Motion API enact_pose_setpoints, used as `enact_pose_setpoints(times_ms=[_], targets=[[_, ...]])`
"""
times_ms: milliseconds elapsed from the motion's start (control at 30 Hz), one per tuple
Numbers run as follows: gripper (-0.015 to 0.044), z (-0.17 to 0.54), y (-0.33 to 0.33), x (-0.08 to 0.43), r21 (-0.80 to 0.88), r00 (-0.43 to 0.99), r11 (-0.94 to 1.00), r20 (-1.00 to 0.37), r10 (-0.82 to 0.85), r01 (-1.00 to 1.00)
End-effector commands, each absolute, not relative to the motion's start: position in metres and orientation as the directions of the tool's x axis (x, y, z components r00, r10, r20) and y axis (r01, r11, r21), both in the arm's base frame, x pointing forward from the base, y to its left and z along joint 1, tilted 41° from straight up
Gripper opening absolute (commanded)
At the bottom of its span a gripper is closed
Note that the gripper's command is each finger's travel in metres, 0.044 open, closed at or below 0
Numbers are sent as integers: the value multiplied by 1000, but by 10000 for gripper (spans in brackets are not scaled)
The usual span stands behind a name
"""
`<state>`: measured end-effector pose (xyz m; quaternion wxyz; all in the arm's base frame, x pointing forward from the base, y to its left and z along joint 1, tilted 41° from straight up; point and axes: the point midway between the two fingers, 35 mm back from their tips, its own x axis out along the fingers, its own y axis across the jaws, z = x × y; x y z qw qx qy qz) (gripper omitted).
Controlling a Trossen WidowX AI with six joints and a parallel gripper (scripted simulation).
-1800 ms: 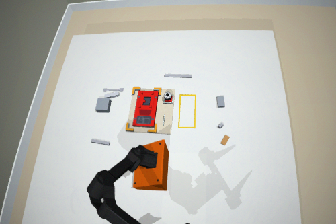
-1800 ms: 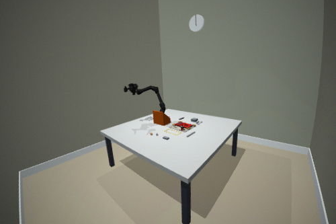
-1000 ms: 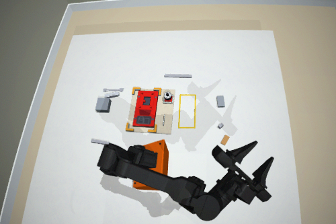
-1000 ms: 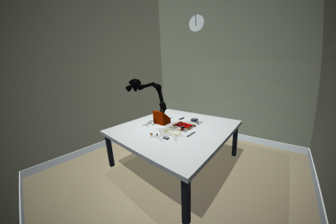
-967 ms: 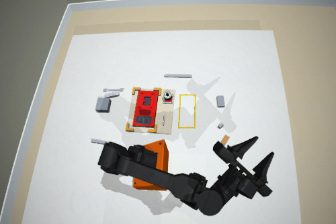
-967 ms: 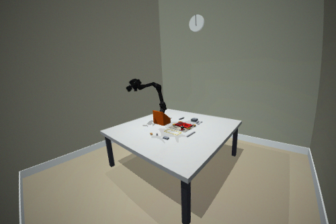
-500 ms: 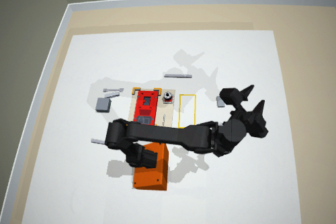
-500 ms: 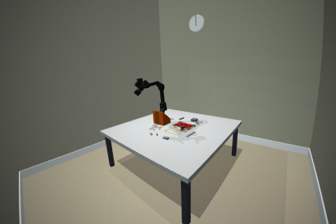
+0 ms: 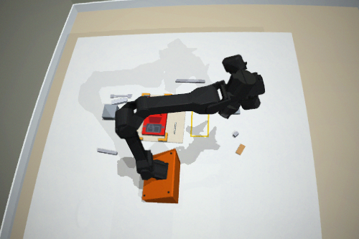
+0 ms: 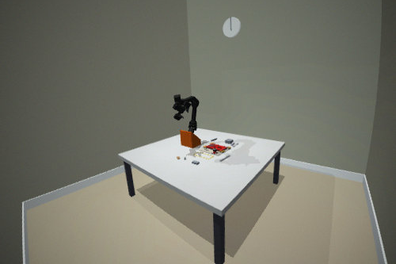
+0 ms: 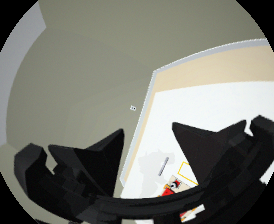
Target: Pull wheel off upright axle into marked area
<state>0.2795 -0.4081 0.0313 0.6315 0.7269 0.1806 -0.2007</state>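
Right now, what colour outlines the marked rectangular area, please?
Yellow outline, clearest in the top view.
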Motion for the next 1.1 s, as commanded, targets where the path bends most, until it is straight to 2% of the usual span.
enact_pose_setpoints(times_ms=[0,267,533,800,1067], targets=[[300,22,-376,306,803,823,-182,-559,100,567],[300,6,-292,357,680,706,-203,-642,300,705],[300,-7,-200,385,516,524,-158,-711,469,842],[300,-16,-103,389,286,271,-74,-751,602,955],[300,-18,-16,370,36,-11,59,-759,651,998]])
